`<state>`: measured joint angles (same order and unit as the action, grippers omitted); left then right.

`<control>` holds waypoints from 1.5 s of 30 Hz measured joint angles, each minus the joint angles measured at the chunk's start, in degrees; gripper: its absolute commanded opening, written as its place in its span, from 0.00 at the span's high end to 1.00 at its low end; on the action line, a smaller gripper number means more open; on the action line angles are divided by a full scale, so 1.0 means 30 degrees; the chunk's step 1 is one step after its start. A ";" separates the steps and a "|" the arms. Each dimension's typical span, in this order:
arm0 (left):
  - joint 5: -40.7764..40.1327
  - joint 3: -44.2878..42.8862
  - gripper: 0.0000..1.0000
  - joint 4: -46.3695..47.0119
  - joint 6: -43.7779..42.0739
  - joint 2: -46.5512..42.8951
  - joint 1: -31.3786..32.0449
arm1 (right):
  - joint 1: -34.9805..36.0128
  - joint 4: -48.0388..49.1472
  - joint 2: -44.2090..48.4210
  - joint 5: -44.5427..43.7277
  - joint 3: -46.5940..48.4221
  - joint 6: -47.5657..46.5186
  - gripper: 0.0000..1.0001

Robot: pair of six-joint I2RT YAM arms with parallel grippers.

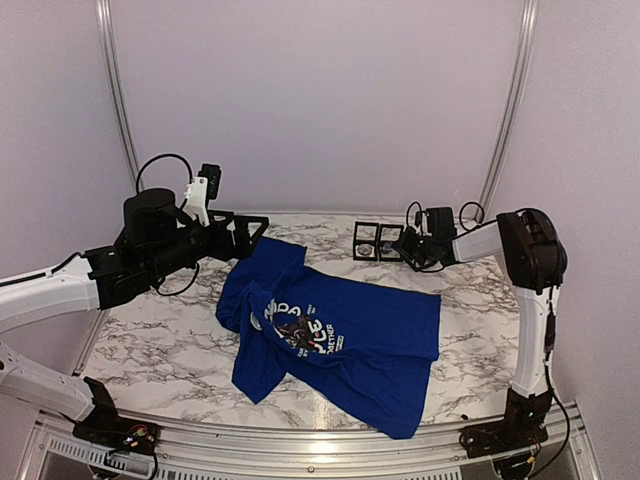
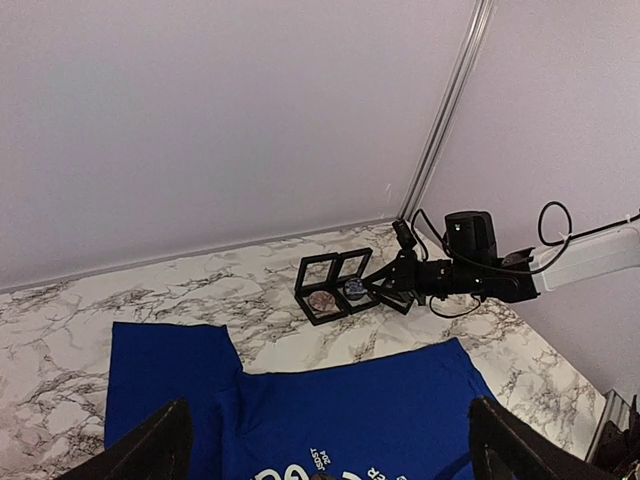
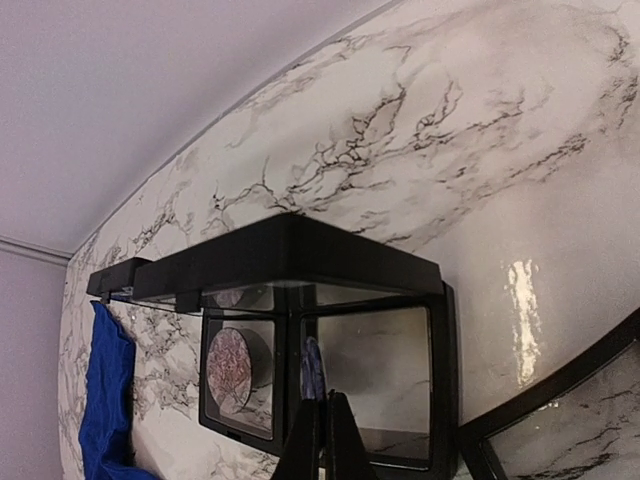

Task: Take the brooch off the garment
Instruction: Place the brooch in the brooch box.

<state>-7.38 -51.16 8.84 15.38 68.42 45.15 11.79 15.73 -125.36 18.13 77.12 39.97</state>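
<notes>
Black box (image 3: 300, 250) sits just under your right claw (image 3: 322, 425), pressed together beside a small bluish piece (image 3: 312, 365); lower gently before opening; left claw (image 1: 250, 232) is spread.

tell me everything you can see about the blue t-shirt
The blue T-shirt looks like soft fabric, short-sleeved, with white lettering around a dark graphic on the chest. It lies rumpled on the marble table, partly folded over itself so the print is partly hidden, with one hem corner at the table's near edge. No brooch shows on it, and only the table appears to touch it.
</notes>
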 measured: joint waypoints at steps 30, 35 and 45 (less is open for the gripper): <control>0.0393 -0.0204 0.01 -0.0058 0.0051 0.0168 0.0000 | -0.0175 -0.1122 -0.0430 -0.0736 0.0947 -0.0947 0.80; 0.0495 -0.0211 0.01 -0.0058 0.0080 0.0262 0.0000 | -0.0175 -0.1559 -0.0430 -0.0831 0.0962 -0.1217 0.77; 0.0692 -0.0211 0.01 -0.0051 0.0248 0.0262 0.0000 | -0.0175 -0.2674 -0.0015 -0.1290 0.0962 -0.1617 0.67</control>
<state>-5.30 -51.79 8.69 16.12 69.21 45.15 11.27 7.70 -125.40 14.26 80.01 35.11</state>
